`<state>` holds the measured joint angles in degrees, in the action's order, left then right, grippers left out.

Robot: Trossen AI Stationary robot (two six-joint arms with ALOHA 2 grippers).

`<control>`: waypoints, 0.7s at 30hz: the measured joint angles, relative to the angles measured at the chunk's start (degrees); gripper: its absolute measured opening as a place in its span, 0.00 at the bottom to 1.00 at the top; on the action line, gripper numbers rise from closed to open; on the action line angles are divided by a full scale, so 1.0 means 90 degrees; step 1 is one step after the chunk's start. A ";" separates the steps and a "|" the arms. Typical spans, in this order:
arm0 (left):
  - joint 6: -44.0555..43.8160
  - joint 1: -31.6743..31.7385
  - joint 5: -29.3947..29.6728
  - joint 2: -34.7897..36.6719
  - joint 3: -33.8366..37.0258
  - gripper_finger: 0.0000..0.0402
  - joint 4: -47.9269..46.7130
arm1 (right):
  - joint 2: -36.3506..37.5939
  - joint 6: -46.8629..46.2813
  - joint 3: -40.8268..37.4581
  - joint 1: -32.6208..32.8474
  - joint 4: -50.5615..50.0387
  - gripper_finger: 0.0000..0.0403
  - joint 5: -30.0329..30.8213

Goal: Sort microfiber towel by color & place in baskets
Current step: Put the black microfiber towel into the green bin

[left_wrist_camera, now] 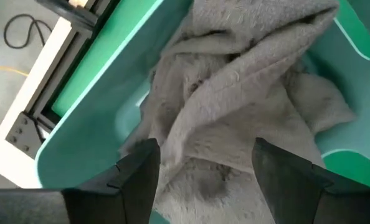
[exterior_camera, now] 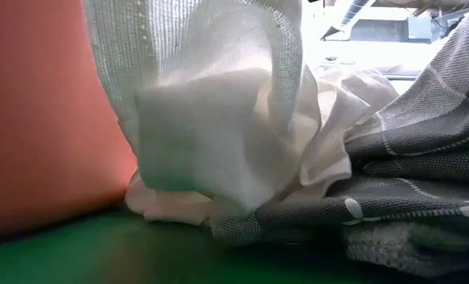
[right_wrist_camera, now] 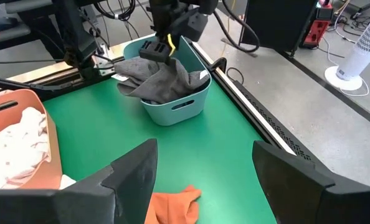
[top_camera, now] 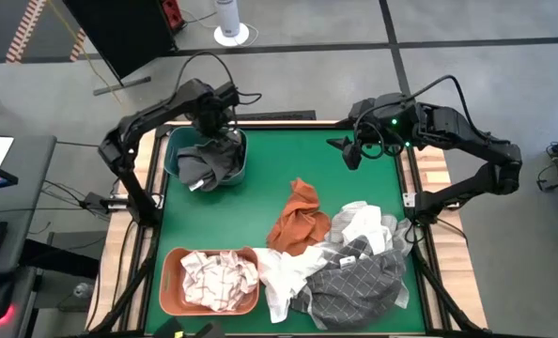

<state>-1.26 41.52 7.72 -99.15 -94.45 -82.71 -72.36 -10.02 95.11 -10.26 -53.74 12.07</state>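
The left gripper [top_camera: 224, 131] hangs over the teal plastic tub [top_camera: 174, 150] at eleven o'clock, fingers apart above the dark grey cloth [left_wrist_camera: 247, 93]; the right gripper [top_camera: 347, 148] waits at one o'clock, fingers spread, empty.

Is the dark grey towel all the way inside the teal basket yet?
Not fully. The dark grey towel lies bunched in the teal basket, with part draped over the rim, under the open fingers of the left gripper.

We see a grey concrete floor [top_camera: 288, 84] with dark seams around the green surface [top_camera: 279, 160]. A white cylindrical appliance [top_camera: 228, 19] stands on it, cables [right_wrist_camera: 359, 12] trail nearby, and a dark panel [top_camera: 119, 28] leans beside.
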 joint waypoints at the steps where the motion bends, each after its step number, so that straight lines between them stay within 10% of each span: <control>1: -0.0034 -0.0013 -0.0001 0.0038 0.0000 0.61 -0.0050 | 0.0000 0.0002 0.0000 0.0000 0.0000 0.72 0.0001; 21: -0.0256 -0.0851 0.0494 0.0236 0.0002 0.61 -0.0255 | 0.0000 0.0116 0.0000 -0.0168 -0.0139 0.72 -0.0001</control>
<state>-3.56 33.86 12.17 -97.02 -94.43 -85.01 -72.36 -8.98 95.11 -11.77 -54.98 12.05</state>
